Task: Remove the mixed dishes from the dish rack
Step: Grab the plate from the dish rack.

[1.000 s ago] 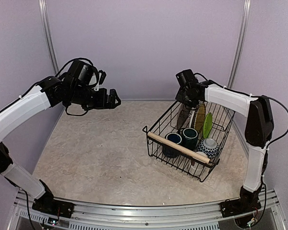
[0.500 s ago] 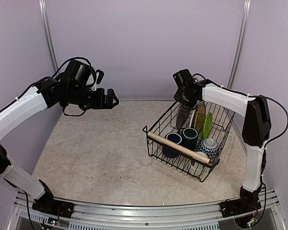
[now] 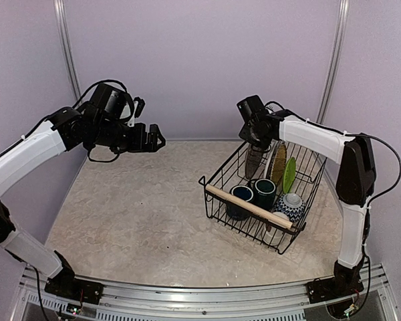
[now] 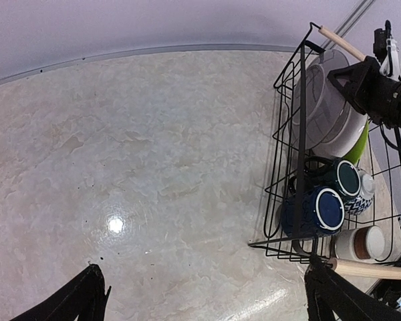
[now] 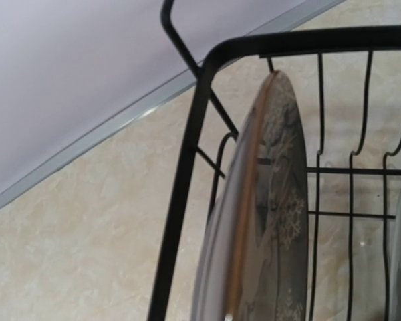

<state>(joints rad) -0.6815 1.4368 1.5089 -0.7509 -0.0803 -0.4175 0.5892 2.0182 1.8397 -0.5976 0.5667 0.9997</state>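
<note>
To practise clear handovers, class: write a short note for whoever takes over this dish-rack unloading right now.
Left gripper: open, hovering above the table, away from the dish rack.
Right gripper: shut on the rim of the gray deer-pattern plate at the rack's far end.
In the rack: that plate, tan lattice plate, lime green plate, two dark blue mugs, blue-white bowl.
Done: no dish out of the rack yet.
Left: lift out the gray plate, then everything else.
</note>
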